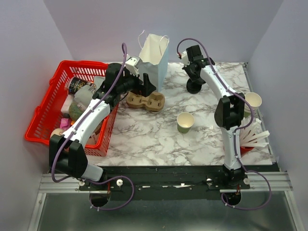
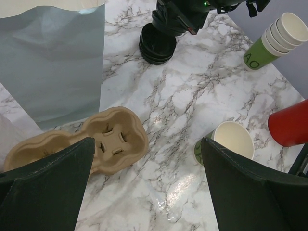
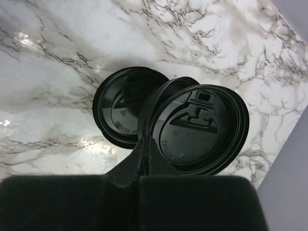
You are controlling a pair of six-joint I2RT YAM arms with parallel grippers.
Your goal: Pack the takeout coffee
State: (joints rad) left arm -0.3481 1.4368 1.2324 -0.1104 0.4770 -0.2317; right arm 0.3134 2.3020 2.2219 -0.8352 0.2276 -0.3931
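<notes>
The olive-green paper cup (image 1: pixel 185 122) stands open, with no lid, in the middle of the marble table; it also shows in the left wrist view (image 2: pixel 230 140). My right gripper (image 1: pixel 194 80) is shut on the rim of a black sip lid (image 3: pixel 199 127), just above the stack of black lids (image 3: pixel 119 108) at the back. The lid stack also shows in the left wrist view (image 2: pixel 156 44). My left gripper (image 1: pixel 147 89) is open and empty, hovering by the brown cardboard cup carrier (image 1: pixel 146 101). In the left wrist view the carrier (image 2: pixel 111 137) lies near the left finger.
A light blue paper bag (image 1: pixel 154 57) stands open behind the carrier. A red basket (image 1: pixel 44 108) of items sits at the left. A stack of green cups (image 1: pixel 252 101) and a red cup of white sticks (image 1: pixel 247 146) are at the right edge.
</notes>
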